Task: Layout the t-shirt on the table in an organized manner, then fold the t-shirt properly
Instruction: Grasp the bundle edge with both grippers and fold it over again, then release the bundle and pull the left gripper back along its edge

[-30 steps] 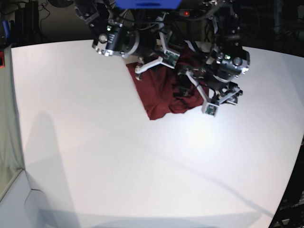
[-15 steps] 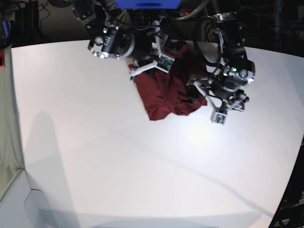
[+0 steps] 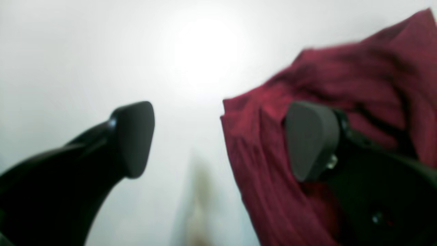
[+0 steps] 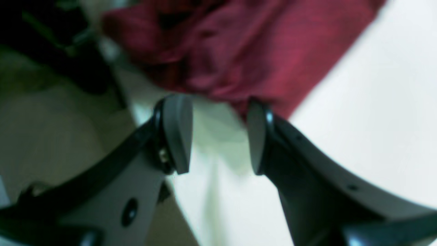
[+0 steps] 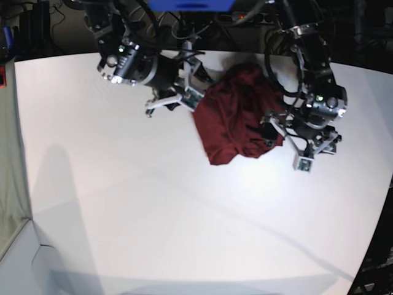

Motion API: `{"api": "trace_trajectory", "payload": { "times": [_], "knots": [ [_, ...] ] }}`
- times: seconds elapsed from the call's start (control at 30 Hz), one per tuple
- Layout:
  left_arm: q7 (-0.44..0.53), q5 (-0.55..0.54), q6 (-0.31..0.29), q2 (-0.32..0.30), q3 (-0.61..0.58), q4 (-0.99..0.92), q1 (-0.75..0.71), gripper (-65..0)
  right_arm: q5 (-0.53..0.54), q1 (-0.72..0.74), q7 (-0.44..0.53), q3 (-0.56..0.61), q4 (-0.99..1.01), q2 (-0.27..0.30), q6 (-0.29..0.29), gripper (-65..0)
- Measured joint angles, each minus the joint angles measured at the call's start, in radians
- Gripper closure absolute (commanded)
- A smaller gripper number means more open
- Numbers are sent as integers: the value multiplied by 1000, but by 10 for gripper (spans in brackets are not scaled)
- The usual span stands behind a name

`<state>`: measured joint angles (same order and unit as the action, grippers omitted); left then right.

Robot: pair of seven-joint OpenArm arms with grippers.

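The dark red t-shirt (image 5: 239, 114) lies bunched and wrinkled at the far middle of the white table (image 5: 123, 203). My left gripper (image 5: 287, 142) hovers at the shirt's right edge. In the left wrist view this gripper (image 3: 222, 140) is wide open, with the shirt (image 3: 341, 85) under and behind one of its fingers (image 3: 310, 140) and nothing gripped. My right gripper (image 5: 175, 101) is just left of the shirt. Seen from the right wrist, it (image 4: 216, 136) is open over bare table, and the shirt's edge (image 4: 239, 51) lies just past its fingertips.
The table's far edge (image 5: 202, 52) runs close behind the shirt, with dark equipment and cables beyond it. A red and a blue object (image 5: 5, 55) sit at the far left edge. White tabletop stretches toward the near side.
The shirt has shifted right and bunched up more. The right arm has pulled away to the left of it, and the left arm has moved right and nearer. Both grippers stay open.
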<state>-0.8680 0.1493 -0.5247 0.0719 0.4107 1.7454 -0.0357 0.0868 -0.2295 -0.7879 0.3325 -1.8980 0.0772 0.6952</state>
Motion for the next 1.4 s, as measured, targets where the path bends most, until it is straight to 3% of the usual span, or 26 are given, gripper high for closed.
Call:
{"api": "trace_trajectory", "payload": {
  "times": [0.17,0.43,1.07,1.17,1.27,1.4],
  "knots": [
    [-11,5,-3,0,0,2,-5,-585,-1,90,10,-127,21,-83,0,-269],
    [-11,5,-3,0,1,69,-12,-585,0,115,3,-132,29,-83,0,-269],
    [2,4,-3,5,0,-44,-14,-581,0,112,2,-134,29,-83,0,-269],
    [0,3,-3,3,0,-85,-16,-504,0,112,3,-134,30,-83,0,-269],
    [2,3,-3,3,-1,-95,-16,-348,0,112,2,-134,31,-83,0,-269],
    [3,0,-3,6,-1,-97,-13,-192,0,113,3,-134,31,-83,0,-269]
  ]
}}
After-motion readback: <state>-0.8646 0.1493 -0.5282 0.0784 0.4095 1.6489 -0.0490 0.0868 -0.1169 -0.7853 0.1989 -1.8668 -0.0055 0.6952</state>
